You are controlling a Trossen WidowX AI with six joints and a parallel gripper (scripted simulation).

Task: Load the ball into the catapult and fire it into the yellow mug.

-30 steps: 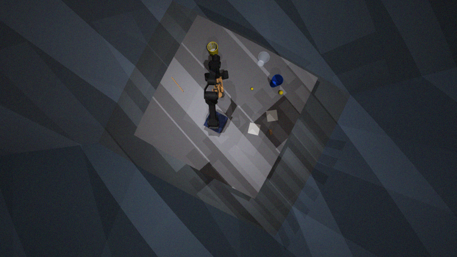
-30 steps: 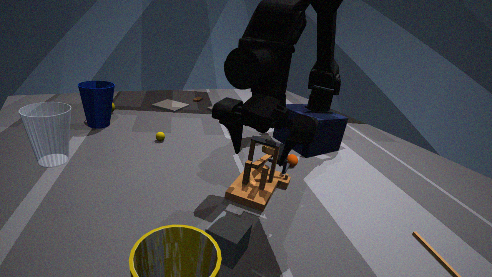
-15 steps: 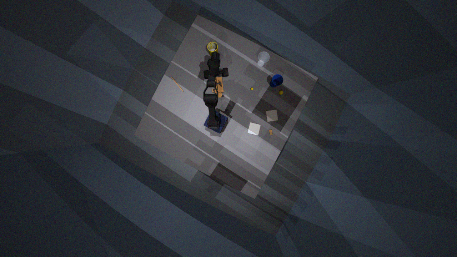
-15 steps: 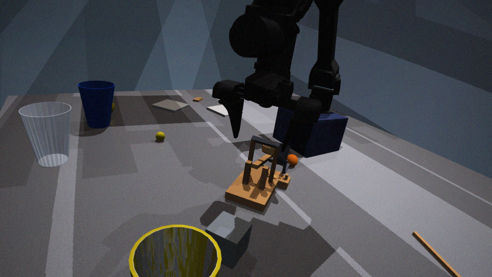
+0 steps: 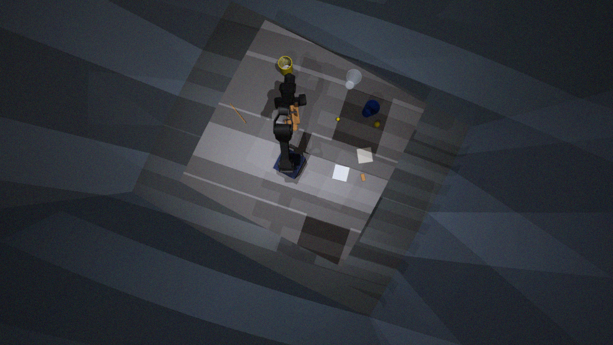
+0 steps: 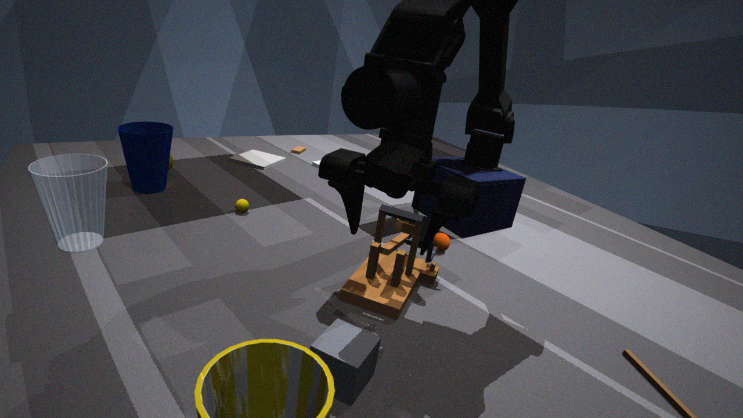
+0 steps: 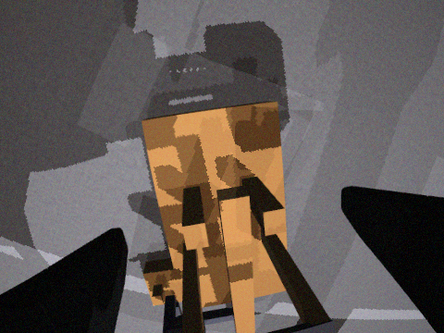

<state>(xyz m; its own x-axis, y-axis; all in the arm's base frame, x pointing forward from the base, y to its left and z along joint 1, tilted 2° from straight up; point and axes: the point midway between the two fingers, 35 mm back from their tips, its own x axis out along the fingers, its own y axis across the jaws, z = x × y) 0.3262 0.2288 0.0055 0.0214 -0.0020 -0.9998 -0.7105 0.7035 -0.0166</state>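
Our gripper [image 5: 289, 101] [image 6: 390, 242] [image 7: 237, 220] stands wide, released. From the top, our catapult [image 5: 296, 120] [image 6: 371, 298] [image 7: 208, 127] lies toward six o'clock of the gripper, partly hidden by the arm. Its long axis runs roughly twelve to six, the front facing near twelve, where the yellow mug [image 5: 286, 73] [image 6: 270, 384] stands.

In the exterior view, we see the catapult on the worktop [image 5: 240, 150] [image 6: 208, 291] [image 7: 370, 139], below the spread fingers. Its front faces seven o'clock, its long axis running one to seven; the orange ball [image 6: 441, 241] sits toward two, apart from the base.

At the wrist, we see the catapult between the fingertips in view, its long axis slightly tilted from twelve-six, front edge toward twelve.
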